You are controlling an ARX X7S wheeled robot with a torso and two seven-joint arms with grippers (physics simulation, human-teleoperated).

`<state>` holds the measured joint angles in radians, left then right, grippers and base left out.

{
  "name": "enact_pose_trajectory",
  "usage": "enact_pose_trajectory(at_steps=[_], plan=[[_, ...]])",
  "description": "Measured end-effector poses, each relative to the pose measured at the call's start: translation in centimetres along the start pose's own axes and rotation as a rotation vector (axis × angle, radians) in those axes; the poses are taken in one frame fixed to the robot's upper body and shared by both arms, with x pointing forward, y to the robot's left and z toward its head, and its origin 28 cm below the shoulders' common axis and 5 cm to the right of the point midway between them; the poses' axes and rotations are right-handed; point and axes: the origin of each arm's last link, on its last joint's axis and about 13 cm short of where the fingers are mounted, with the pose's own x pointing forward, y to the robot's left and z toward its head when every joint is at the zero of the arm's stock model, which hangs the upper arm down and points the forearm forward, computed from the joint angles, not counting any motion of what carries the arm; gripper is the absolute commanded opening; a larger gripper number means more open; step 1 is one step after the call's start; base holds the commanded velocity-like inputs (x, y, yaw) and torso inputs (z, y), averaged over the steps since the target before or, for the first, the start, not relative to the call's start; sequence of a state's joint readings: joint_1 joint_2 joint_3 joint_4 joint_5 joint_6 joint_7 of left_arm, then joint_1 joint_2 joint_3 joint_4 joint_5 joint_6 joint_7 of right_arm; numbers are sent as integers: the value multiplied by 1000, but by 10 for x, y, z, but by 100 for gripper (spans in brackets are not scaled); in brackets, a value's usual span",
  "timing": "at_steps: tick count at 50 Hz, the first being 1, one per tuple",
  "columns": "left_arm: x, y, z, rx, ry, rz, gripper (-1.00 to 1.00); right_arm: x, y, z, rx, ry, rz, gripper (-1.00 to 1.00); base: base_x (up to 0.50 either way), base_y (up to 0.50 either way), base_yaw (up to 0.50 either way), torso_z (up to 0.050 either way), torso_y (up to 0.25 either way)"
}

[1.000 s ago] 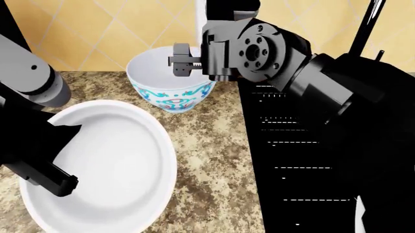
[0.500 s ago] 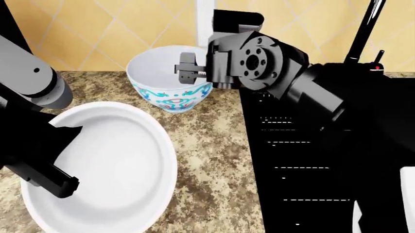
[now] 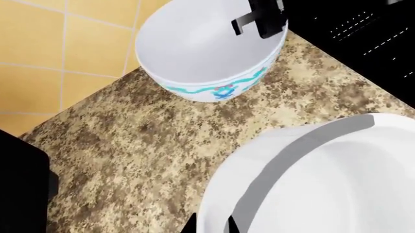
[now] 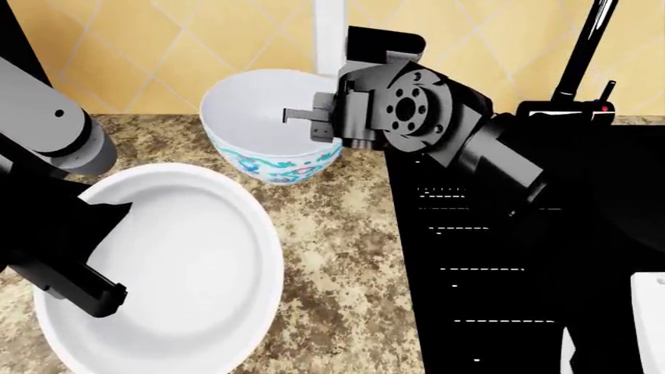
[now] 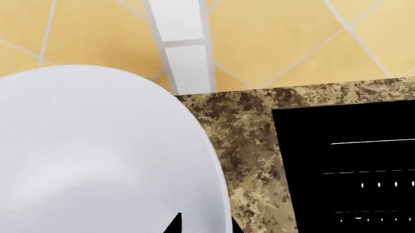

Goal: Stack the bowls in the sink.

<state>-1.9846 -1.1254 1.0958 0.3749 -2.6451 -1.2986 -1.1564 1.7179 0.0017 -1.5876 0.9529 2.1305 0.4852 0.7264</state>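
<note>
The floral-banded bowl (image 4: 265, 128) sits tilted at the back of the granite counter by the wall. My right gripper (image 4: 311, 118) is shut on its right rim, one finger inside and one outside; the right wrist view shows the jaws (image 5: 204, 224) straddling the white rim (image 5: 97, 155). The plain white bowl (image 4: 167, 265) is held at the front left. My left gripper (image 4: 96, 290) is shut on its rim, seen as two dark tips (image 3: 211, 225) on either side of the rim (image 3: 324, 179). The floral bowl also shows in the left wrist view (image 3: 207, 53).
The black sink (image 4: 499, 273) with white drainer lines fills the right side, its tap (image 4: 582, 47) at the back. A white object (image 4: 649, 319) shows at the sink's right edge. Granite counter (image 4: 332, 257) lies between the bowls and sink. Yellow tiled wall stands behind.
My right gripper has moved slightly right and down onto the floral bowl's rim, and the bowl now tilts. The left arm and plain bowl have not moved.
</note>
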Motion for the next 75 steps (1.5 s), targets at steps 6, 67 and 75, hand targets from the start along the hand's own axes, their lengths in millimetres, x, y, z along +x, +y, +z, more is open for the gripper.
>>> enact_pose_trajectory(at_steps=[6, 67, 75], plan=[[0, 0, 0, 0, 0, 0, -100, -2, 0, 2, 8, -4, 14, -100, 0, 0, 0, 0, 0], [-19, 4, 4, 13, -61, 106, -100, -189, -60, 20, -121, -688, -40, -100, 0, 0, 0, 0, 1], [-21, 6, 4, 11, -67, 130, -100, -198, -72, 7, -152, -728, -80, -100, 0, 0, 0, 1, 1]])
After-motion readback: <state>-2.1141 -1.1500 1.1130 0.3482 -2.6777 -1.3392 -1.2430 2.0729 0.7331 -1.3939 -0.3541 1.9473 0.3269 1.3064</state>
